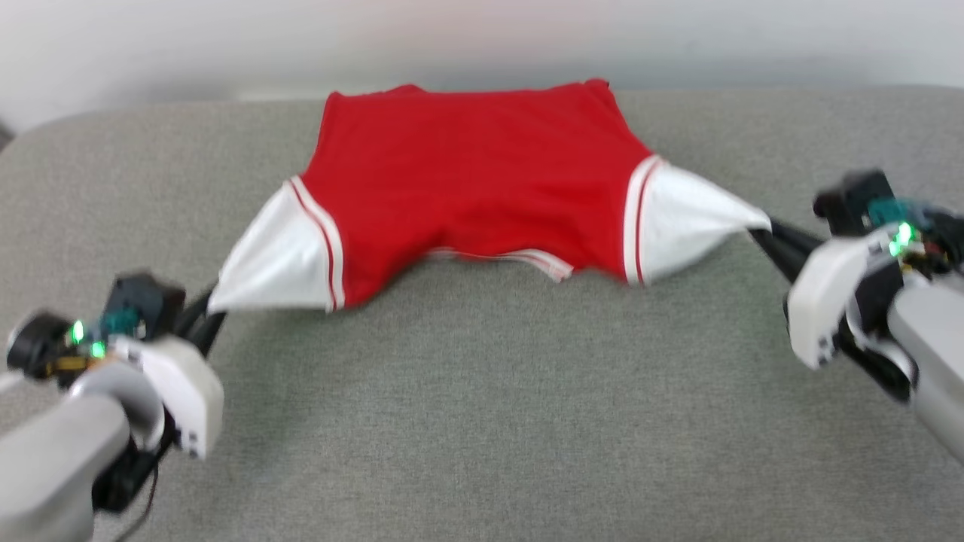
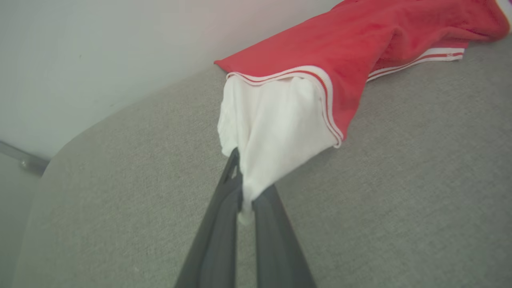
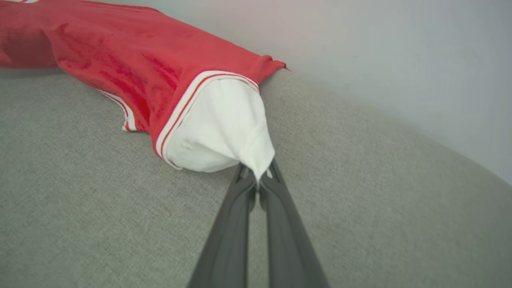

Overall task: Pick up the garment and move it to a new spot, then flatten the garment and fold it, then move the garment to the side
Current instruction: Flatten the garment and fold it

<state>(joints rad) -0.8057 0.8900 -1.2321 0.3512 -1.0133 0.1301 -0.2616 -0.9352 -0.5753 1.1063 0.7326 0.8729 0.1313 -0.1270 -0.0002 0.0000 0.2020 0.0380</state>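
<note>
We see the shirt (image 1: 467, 173) lying across the far middle of the tabletop (image 1: 482, 421), long axis left to right — left tool (image 1: 211, 307) clamped on its left sleeve (image 1: 271, 260), right tool (image 1: 759, 230) on the right sleeve (image 1: 685, 222).

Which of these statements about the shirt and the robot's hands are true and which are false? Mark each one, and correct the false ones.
1. The left hand is shut on a white sleeve of the shirt. True.
2. The right hand is open, clear of the shirt. False: it is shut on the other sleeve.
3. The shirt hangs wholly in the air. False: its red body rests on the grey surface.
4. The two sleeves point out to opposite sides. True.
</note>
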